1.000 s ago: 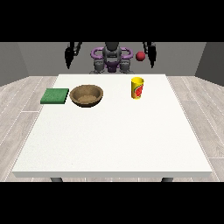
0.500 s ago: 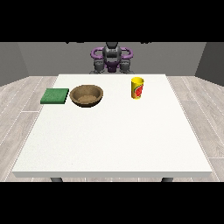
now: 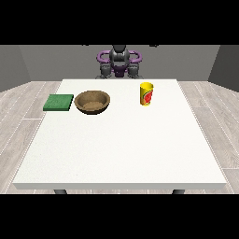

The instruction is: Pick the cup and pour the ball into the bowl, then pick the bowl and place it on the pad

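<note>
Seemingly nothing is grasped yet: from the front, neither hand shows, so their state can't be told. On the white worktop (image 3: 121, 149) stand the yellow cup (image 3: 146, 94), brown wooden bowl (image 3: 92, 101) and green square pad (image 3: 59, 102). Next, a hand must reach the cup.

Cup (image 3: 146, 94) upright, apparently right of bowl (image 3: 92, 101).

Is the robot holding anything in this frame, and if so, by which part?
Nothing is held. No hand shows in the view; the cup, bowl and pad all rest on the table untouched.
</note>
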`<state>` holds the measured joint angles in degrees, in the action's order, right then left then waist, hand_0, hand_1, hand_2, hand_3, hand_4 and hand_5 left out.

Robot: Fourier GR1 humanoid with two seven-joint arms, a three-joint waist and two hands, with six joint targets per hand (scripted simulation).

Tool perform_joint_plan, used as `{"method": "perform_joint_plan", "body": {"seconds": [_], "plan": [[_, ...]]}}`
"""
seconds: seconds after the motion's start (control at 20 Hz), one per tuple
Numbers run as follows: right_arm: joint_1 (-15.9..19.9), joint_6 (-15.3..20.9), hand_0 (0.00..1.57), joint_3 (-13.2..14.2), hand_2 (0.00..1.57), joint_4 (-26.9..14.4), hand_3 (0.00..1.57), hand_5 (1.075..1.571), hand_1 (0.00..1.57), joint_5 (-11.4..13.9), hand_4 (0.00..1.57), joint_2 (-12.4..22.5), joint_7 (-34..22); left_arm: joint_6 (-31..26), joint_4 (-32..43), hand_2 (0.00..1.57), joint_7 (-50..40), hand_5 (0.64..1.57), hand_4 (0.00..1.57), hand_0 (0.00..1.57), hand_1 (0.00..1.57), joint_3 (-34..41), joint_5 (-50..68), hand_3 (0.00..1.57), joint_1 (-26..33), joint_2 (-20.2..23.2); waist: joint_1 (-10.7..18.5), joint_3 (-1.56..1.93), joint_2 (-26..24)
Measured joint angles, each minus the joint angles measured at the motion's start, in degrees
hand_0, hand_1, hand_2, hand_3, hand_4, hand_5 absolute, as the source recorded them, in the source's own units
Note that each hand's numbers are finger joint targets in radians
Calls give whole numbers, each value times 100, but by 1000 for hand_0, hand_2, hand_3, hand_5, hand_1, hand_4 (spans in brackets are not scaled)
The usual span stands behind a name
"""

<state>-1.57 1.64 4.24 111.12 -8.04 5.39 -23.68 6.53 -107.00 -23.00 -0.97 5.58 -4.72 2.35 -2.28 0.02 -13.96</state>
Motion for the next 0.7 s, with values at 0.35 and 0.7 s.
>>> {"method": "perform_joint_plan", "body": {"seconds": [0.35,0.7], "plan": [[456,10,0,-156,0,-209,0,1545,0,172,702,-271,987,-76,618,0,1201,1520,570,0,0,262,-215,0,-650,94,-136,-4,1465],[683,-412,0,221,0,-565,0,1551,0,-160,681,-50,1779,-270,1693,0,2909,1483,360,0,0,573,-355,0,-698,191,-294,-3,2413]]}}
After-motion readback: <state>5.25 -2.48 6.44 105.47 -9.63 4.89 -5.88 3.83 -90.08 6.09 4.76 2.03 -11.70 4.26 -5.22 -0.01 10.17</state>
